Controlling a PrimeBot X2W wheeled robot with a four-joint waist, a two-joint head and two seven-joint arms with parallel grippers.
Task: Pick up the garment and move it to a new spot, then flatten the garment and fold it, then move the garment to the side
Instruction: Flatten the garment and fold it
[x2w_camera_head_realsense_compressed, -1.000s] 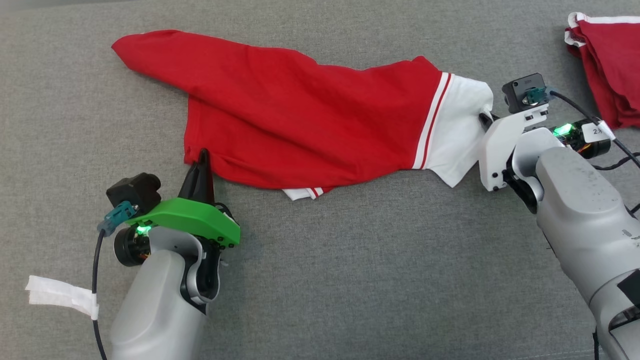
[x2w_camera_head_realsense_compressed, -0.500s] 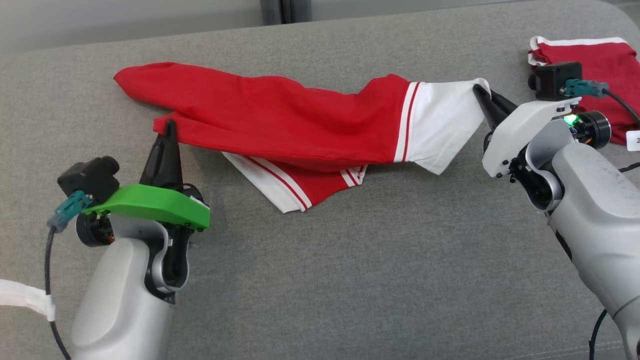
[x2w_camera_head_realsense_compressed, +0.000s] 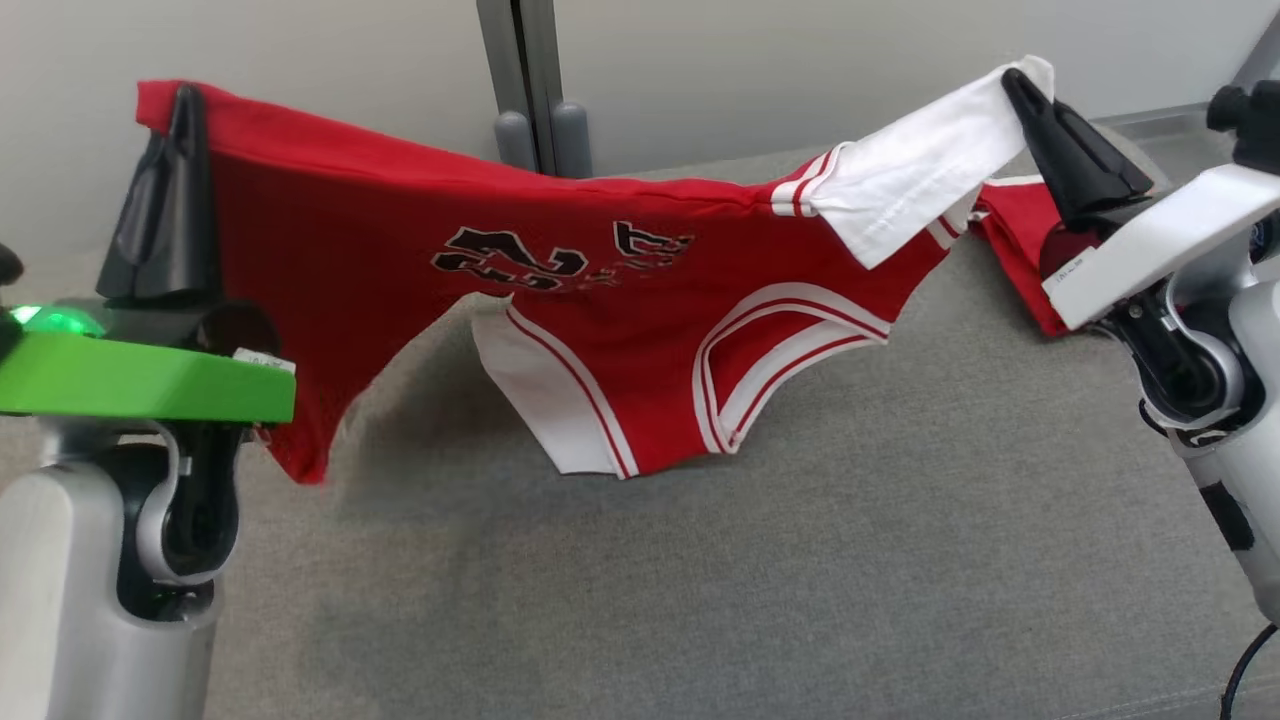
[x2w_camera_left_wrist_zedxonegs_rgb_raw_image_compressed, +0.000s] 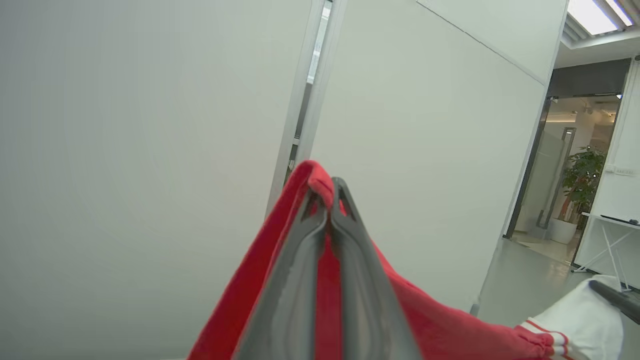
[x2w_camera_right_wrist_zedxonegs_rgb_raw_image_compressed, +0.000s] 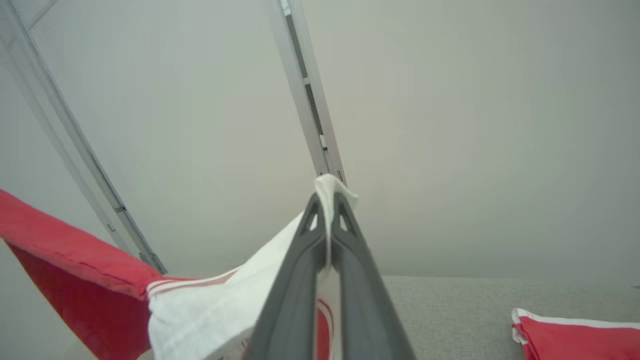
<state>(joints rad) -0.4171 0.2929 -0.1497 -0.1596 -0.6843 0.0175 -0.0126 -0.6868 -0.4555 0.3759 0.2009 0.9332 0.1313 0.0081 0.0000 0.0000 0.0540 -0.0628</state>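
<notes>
While the red jersey T-shirt (x2w_camera_head_realsense_compressed: 620, 310) is hung in the air between both arms, the step in hand is judged to be the carry to a new spot.

Head view: a red corner is pinched by the left gripper (x2w_camera_head_realsense_compressed: 185, 98), jaws closed on the cloth. The tip of the white sleeve (x2w_camera_head_realsense_compressed: 920, 180) is pinched by the right gripper (x2w_camera_head_realsense_compressed: 1015, 80), jaws likewise closed. A sag is seen mid-shirt and the block lettering (x2w_camera_head_realsense_compressed: 545, 262) is creased. The lower trim hangs close over the grey padded surface (x2w_camera_head_realsense_compressed: 700, 600); whether it touches cannot be told. A second red garment (x2w_camera_head_realsense_compressed: 1010, 250) is lying just behind the held sleeve.

Left wrist view: only a small fold of red cloth is clamped at the very tips of the left gripper (x2w_camera_left_wrist_zedxonegs_rgb_raw_image_compressed: 332, 187), so the bite is thin.

Right wrist view: the sleeve edge is clamped by the right gripper (x2w_camera_right_wrist_zedxonegs_rgb_raw_image_compressed: 327, 200), with a small tuft showing past the tips.

Both bites being shallow, a smooth carry is called for, with both grippers moved together at matched height and spacing. The sag may be taken up by a slight spread, but a hard pull risks a slip. The shirt should be set down well clear of the second garment, with the hanging edge laid first so that it is drawn flat.
</notes>
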